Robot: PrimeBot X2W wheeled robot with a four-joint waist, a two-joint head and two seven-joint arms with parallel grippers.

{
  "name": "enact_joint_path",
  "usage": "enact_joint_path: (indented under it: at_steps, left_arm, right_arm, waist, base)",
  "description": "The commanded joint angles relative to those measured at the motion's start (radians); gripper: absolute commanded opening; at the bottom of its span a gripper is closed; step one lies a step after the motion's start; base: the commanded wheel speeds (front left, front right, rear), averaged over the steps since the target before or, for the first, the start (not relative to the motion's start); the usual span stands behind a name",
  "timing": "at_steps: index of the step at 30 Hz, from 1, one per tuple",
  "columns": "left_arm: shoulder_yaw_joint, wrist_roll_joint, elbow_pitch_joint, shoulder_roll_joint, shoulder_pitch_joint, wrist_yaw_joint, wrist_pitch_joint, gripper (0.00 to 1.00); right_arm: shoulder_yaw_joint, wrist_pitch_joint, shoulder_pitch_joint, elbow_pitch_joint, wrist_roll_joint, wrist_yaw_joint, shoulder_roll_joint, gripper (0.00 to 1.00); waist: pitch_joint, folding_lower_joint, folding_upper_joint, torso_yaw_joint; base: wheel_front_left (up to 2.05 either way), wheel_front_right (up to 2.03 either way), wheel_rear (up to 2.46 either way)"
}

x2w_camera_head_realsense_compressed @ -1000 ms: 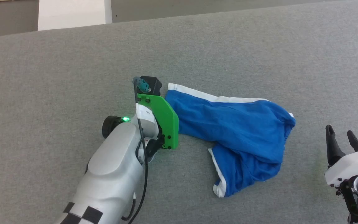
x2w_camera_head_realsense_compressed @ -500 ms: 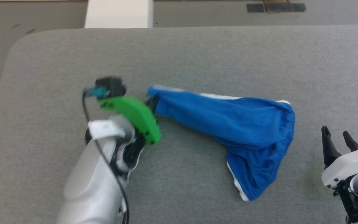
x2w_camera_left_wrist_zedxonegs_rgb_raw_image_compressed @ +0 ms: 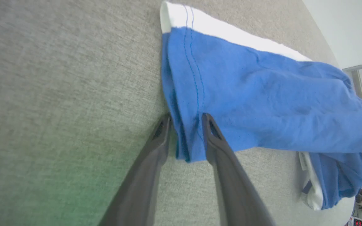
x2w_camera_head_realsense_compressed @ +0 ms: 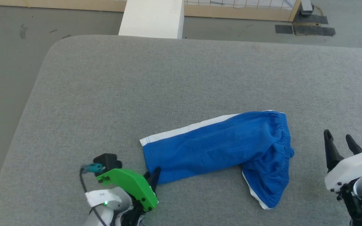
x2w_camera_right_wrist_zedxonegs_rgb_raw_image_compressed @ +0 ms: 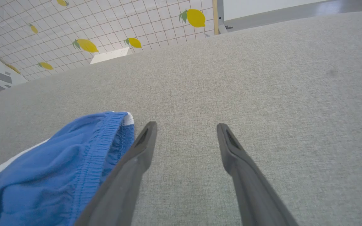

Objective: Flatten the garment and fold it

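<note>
blue shorts (x2w_camera_head_realsense_compressed: 218,149) lie on grey padded table (x2w_camera_head_realsense_compressed: 137,88); left gripper (x2w_camera_left_wrist_zedxonegs_rgb_raw_image_compressed: 184,119) letting go of leg hem, right gripper (x2w_camera_right_wrist_zedxonegs_rgb_raw_image_compressed: 185,128) spread wide, holding nothing.

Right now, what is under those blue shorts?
The shorts lie on the grey table. The left gripper is letting go of one hem corner. Whatever else lies beneath the cloth is hidden.
</note>
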Motion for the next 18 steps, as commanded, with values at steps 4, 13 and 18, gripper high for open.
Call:
enact_joint_path:
  at_steps: [4,13,18]
  left_arm:
    - [0.065,-0.041,-0.072,0.003,0.034,0.008,-0.051,1.0]
    - [0.013,0.124,-0.193,0.159,-0.071,0.04,0.021,1.0]
    - [-0.119,0.235,-0.097,0.22,-0.212,0.014,0.18,1.0]
  right_arm:
    - [0.002,0.002,0.022,0.0,-0.004,-0.002,0.0,1.0]
    - [-0.004,0.006,0.036,-0.01,0.0,-0.002,0.0,1.0]
    - [0.013,0.011,0.027,-0.019,0.002,-0.002,0.0,1.0]
  waist:
    - [-0.018,0.0,-0.0001,0.007]
    - [-0.018,0.0,-0.0001,0.018]
    - [0.003,0.0,-0.0001,0.008]
  base:
    - [0.0,0.0,0.0]
    - [0.0,0.0,0.0]
    - [0.0,0.0,0.0]
